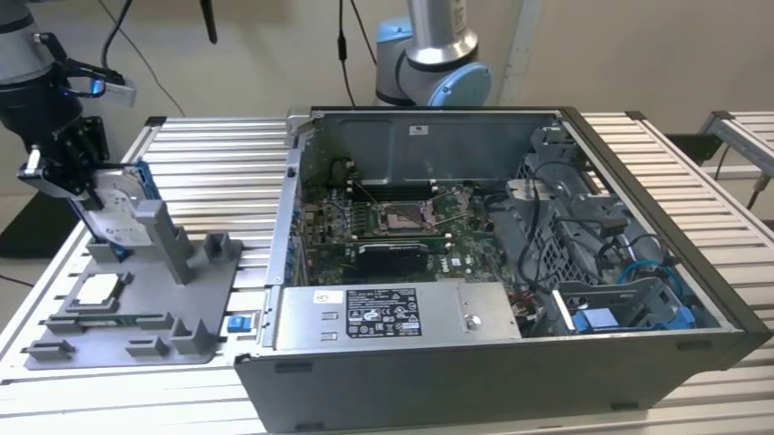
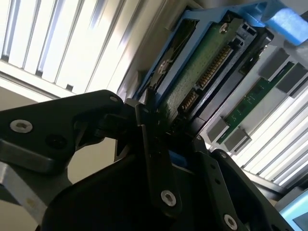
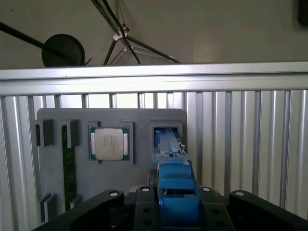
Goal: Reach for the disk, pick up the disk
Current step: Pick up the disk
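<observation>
The hand (image 1: 80,192) is clamping tight onto the disk (image 1: 118,222), which is standing on edge in the grey fixture (image 1: 151,313), long axis near upright (its 1 white label's print is unreadable).

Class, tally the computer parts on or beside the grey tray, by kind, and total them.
disk: 1
square chip: 1
green memory stick: 1
small blue clip: 1
Total: 4

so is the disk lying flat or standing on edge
On edge: the disk stands upright in the grey tray, with the gripper at its top.
</observation>
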`<state>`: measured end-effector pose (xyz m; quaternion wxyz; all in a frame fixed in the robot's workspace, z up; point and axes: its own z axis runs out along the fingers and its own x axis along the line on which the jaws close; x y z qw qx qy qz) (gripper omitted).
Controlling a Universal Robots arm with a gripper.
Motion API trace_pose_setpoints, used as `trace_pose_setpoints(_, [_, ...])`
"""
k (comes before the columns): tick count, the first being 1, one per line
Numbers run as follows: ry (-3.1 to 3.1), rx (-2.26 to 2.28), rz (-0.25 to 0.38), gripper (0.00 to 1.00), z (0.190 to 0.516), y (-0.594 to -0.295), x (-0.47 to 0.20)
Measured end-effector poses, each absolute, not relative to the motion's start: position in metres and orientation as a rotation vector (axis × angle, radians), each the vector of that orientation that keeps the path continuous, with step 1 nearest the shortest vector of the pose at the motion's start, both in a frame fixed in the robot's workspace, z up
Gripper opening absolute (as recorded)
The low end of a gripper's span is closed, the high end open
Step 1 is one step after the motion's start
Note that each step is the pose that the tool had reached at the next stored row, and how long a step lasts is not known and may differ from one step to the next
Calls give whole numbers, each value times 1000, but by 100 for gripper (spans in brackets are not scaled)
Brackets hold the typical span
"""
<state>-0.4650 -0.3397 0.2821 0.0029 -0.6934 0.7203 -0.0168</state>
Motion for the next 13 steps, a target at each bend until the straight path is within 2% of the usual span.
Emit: trace_pose_setpoints(13, [2259, -2175, -53, 0, 306, -340, -465])
